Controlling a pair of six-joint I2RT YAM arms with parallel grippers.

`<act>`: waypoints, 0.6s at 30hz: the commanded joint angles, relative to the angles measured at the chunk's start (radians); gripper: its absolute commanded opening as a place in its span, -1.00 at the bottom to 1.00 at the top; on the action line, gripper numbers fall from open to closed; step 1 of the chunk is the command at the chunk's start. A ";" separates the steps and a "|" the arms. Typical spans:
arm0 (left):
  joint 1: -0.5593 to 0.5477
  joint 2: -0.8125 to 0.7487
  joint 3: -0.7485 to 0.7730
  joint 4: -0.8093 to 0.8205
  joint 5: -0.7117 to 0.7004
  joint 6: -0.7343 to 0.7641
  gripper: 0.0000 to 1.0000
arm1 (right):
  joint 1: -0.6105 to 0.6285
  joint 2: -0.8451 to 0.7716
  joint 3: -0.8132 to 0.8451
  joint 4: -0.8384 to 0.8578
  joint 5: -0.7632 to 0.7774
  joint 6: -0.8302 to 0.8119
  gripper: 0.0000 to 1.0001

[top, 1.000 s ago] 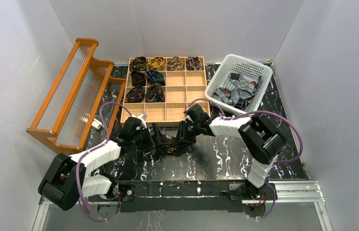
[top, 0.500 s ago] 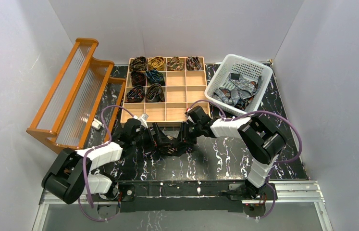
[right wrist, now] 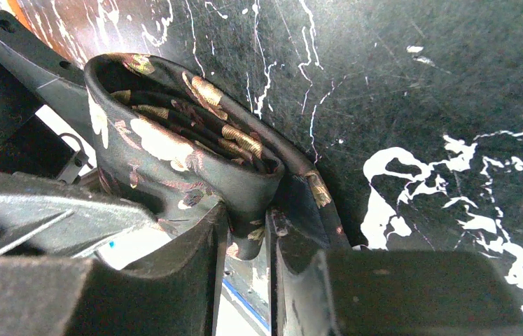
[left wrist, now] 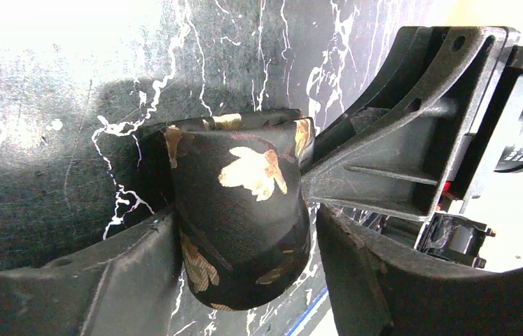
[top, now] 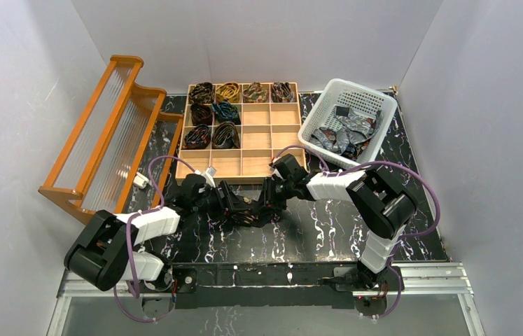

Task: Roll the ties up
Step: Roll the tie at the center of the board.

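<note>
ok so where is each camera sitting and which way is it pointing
top external: fixed above and behind the bases, looking down on the table, wooden tray and basket; left arm and right arm show whole.
left wrist: on the left arm, looking along its left fingers at the rolled tie between them.
right wrist: on the right arm, facing the other way; right fingers pinch the roll's wall.
shared: both wrist views show that same gold-flowered roll, from opposite sides.
</note>
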 commanded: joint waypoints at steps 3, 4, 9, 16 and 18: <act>-0.002 -0.004 -0.001 -0.056 -0.009 0.025 0.15 | 0.006 0.053 -0.045 -0.078 0.058 -0.023 -0.37; -0.003 -0.013 0.001 -0.060 -0.010 0.031 0.11 | 0.006 0.051 -0.044 -0.078 0.053 -0.023 -0.36; -0.006 -0.071 0.027 -0.153 -0.033 0.089 -0.17 | 0.005 0.011 -0.030 -0.054 0.015 -0.017 -0.22; -0.009 -0.106 0.085 -0.302 -0.083 0.163 -0.32 | 0.004 -0.054 0.037 -0.112 0.024 -0.021 0.09; -0.010 -0.102 0.100 -0.336 -0.092 0.178 -0.33 | 0.003 -0.082 0.042 -0.123 0.042 -0.024 0.11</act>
